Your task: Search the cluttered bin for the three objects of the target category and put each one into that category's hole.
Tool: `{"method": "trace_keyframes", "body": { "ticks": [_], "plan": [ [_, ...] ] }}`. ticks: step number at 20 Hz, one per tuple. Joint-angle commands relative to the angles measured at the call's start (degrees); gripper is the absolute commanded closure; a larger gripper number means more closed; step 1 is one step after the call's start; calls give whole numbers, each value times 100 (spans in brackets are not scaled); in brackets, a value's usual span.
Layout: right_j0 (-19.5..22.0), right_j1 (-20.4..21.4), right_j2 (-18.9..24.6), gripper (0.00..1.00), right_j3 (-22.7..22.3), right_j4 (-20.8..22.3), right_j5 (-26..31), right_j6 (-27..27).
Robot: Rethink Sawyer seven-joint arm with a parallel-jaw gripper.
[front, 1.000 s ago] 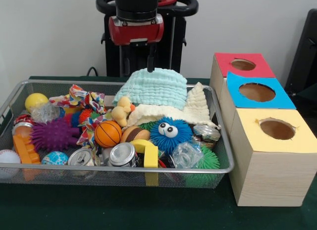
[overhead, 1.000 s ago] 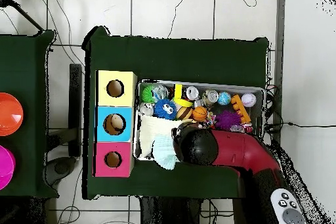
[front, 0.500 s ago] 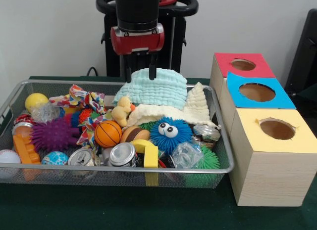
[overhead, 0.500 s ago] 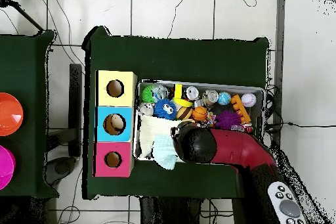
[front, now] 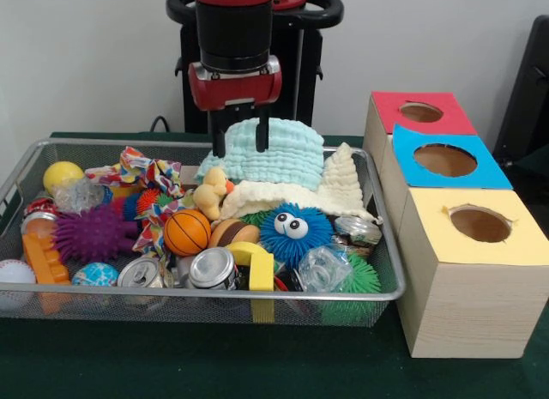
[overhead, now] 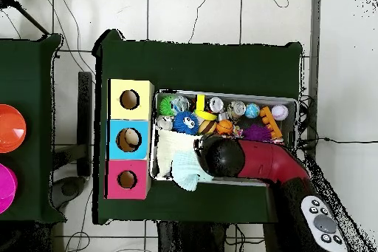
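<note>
My gripper (front: 240, 142) hangs open at the back of the wire bin (front: 214, 293), its two black fingers (front: 219, 142) reaching down over the left part of a light blue folded cloth (front: 274, 154). Nothing is held between the fingers. A cream cloth (front: 334, 189) lies just in front and to the right of the blue one. In the overhead view the arm's head (overhead: 223, 157) hides the gripper, beside the blue cloth (overhead: 184, 170) and the cream cloth (overhead: 171, 144).
Three boxes with round holes stand right of the bin: red (front: 420, 111), blue (front: 444, 159), yellow (front: 480, 223). The bin holds a basketball (front: 186, 232), blue furry toy (front: 294, 230), purple spiky ball (front: 90, 234), cans (front: 211, 269), a duck (front: 211, 191), and a patterned cloth (front: 141, 172).
The gripper stayed open and dropped lower and slightly left, so its fingers now reach down at the light blue cloth.
</note>
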State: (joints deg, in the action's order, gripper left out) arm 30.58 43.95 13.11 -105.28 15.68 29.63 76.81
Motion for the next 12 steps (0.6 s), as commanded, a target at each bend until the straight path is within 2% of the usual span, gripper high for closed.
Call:
{"method": "trace_keyframes", "body": {
  "ticks": [1,12],
  "plan": [
    [34,-242,18,0,564,-135,-71,795],
    [133,-244,2,0,674,-112,84,650]
  ]
}}
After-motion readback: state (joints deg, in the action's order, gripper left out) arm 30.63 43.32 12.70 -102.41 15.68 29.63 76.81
